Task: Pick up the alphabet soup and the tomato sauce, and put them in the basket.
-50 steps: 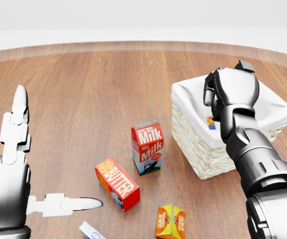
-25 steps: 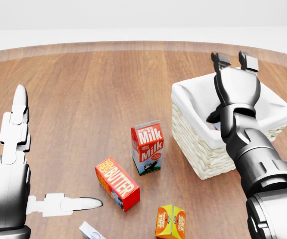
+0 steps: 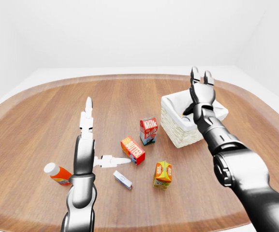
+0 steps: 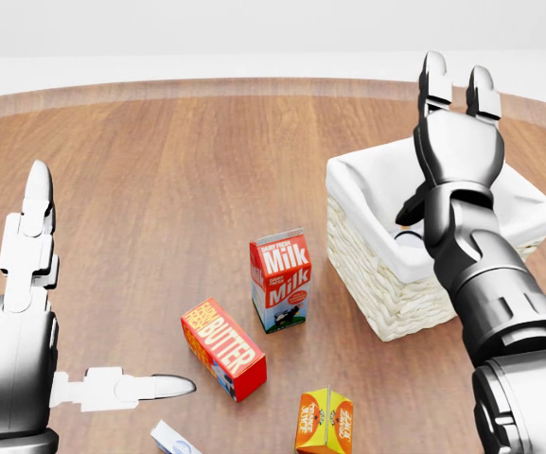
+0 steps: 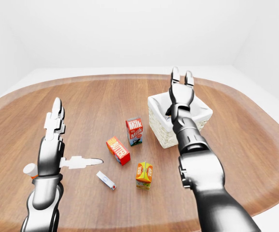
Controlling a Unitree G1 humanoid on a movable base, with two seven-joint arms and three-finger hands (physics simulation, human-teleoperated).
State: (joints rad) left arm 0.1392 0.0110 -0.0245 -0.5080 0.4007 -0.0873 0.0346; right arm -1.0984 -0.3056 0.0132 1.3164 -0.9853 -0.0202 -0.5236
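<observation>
Left-eye view first, from the left side: a small bottle with a white cap (image 3: 57, 173) lies on the brown wooden table (image 3: 42, 121). Just beside it stands the left hand (image 3: 88, 137). Its fingers (image 3: 88, 116) are spread wide, one pointing up and one pointing to the right, and they hold nothing.

Next comes a little white and blue box (image 3: 123, 179) lying flat. Near it is a red butter box (image 3: 133, 150) on its side. A small orange and yellow carton (image 3: 163, 174) stands lower down. A milk carton (image 3: 148, 130) stands upright near the basket (image 3: 170, 123).

The basket is white and woven, with a white cloth inside. In the head view, the right hand (image 4: 457, 142) is over the basket. Its fingers (image 4: 433, 76) point straight up, let go and holding nothing. Under the hand, something pale shows inside the basket, but I cannot tell if it is one of the cans.
</observation>
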